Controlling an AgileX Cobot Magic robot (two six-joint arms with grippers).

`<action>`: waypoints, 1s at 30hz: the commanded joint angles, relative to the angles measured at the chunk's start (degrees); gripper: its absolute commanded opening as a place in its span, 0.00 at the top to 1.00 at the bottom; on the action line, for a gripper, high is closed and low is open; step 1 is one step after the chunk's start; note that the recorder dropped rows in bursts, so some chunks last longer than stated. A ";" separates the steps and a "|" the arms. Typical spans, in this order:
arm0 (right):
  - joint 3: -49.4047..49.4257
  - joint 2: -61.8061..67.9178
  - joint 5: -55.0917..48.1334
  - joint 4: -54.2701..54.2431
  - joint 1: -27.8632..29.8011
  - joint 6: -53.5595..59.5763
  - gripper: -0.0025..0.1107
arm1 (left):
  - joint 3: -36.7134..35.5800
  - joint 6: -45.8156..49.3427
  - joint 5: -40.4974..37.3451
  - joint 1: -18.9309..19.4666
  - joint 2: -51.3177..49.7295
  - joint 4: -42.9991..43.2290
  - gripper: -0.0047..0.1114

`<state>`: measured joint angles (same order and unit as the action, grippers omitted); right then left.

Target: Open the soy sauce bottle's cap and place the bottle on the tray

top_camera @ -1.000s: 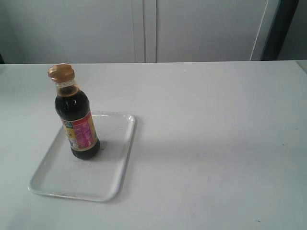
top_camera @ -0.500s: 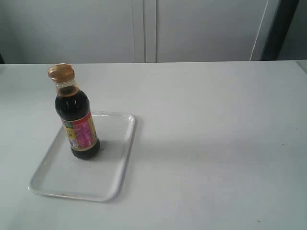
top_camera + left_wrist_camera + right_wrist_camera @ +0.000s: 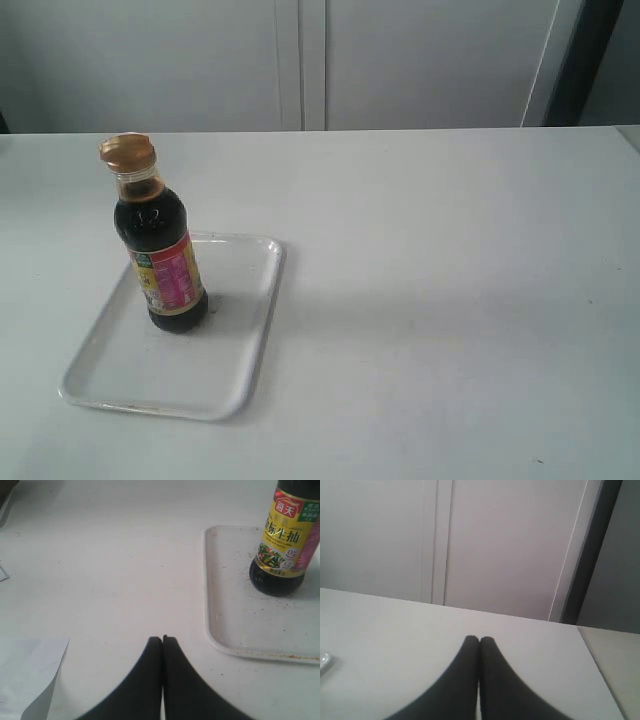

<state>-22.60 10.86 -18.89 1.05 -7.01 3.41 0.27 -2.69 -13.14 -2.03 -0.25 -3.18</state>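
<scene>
Left tool (image 3: 162,640), right tool (image 3: 479,640): black, smooth, curved.

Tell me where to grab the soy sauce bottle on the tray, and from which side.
Grip the soy sauce bottle by its round labelled body, below the shoulders. It stands upright on the tray, so come in level from the side, likely with the left gripper, which faces it. That leaves the cap free.

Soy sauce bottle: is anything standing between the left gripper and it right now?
Nothing visible. Only bare table and the low rim of the tray lie between the shut left gripper and the soy sauce bottle, which stands upright on the tray.
</scene>
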 commanded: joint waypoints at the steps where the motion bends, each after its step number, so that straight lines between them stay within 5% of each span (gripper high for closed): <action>1: 4.05 -4.84 -1.68 1.81 0.23 -3.76 0.98 | -0.27 0.12 0.22 0.14 0.25 -0.68 0.96; 30: 22.60 -10.86 7.04 1.81 0.23 -4.29 0.98 | -0.27 0.12 0.22 0.14 0.25 -0.68 0.96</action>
<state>-0.82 0.28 -14.60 2.38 -7.01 -0.57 0.27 -2.58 -13.14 -2.03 -0.25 -3.18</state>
